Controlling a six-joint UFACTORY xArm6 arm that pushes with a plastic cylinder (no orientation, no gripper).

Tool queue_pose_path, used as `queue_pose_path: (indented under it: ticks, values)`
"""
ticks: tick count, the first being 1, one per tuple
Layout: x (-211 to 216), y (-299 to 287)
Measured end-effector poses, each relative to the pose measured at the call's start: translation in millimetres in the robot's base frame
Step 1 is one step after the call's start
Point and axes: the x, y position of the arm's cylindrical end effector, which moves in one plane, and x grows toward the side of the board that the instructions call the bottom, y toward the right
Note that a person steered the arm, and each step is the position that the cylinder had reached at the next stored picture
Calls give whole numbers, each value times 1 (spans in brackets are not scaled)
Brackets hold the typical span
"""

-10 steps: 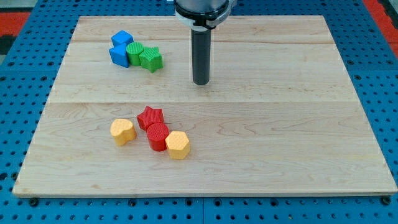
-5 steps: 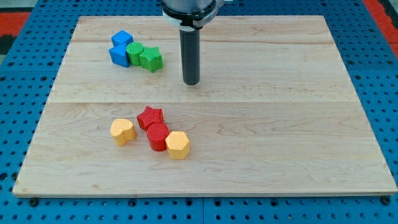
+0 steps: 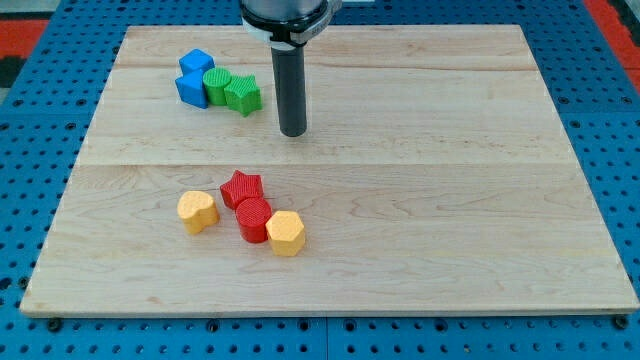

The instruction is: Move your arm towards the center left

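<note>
My tip [image 3: 292, 133] rests on the wooden board [image 3: 420, 200], above the centre and a little to the left. It stands just right of and slightly below a green star block [image 3: 243, 95], apart from it. That star touches a green block [image 3: 216, 86], which touches two blue blocks [image 3: 192, 76] at the upper left. Below my tip lie a red star [image 3: 241, 187], a red cylinder [image 3: 254, 219], a yellow hexagon block [image 3: 285, 233] and a yellow heart block [image 3: 197, 211].
The board lies on a blue pegboard surface [image 3: 40, 140]. A red area [image 3: 610, 20] shows at the top right corner of the view.
My tip has slid steadily to the view's left, from right of centre towards the green star. No block has moved.
</note>
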Motion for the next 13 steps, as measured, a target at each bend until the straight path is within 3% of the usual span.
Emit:
queue_pose_path:
  ticks: [5, 7, 12, 13]
  values:
    - [0, -4]
    - [2, -52]
    - [20, -61]
    - [20, -86]
